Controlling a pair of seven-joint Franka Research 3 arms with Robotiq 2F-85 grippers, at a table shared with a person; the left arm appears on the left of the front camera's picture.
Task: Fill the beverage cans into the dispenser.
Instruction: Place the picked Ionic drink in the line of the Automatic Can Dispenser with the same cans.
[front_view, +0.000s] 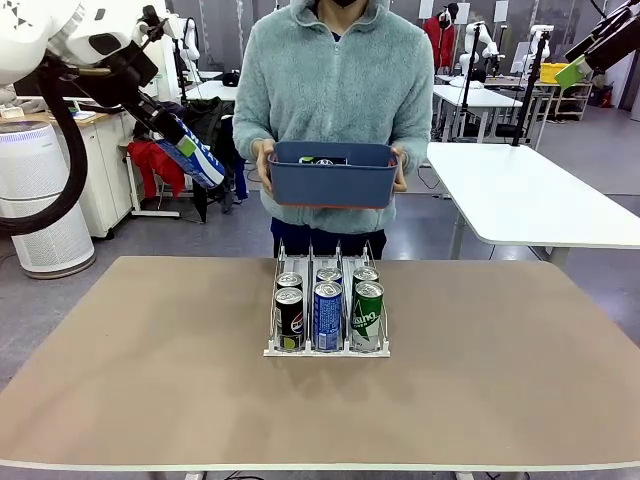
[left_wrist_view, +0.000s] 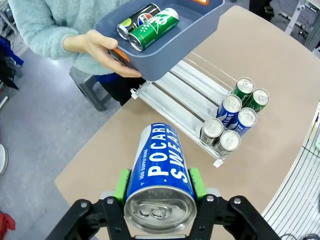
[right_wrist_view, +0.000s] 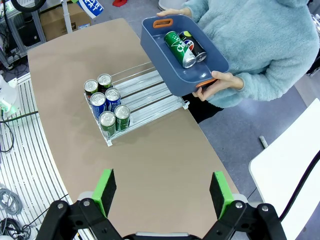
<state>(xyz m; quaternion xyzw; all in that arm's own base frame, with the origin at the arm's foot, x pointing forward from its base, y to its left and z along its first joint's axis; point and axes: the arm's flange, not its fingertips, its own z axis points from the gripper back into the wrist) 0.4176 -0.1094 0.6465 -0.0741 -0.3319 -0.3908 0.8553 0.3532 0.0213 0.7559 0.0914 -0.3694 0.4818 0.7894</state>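
High left of the white wire dispenser, my left gripper clamps a blue-and-white aluminium can. Entering tilted, it could snag and topple.

Grey floor, white tables at right, white air purifier and cabinet at left

The blue-and-white can reads "POCARI SWEAT" in white capital letters along its side.
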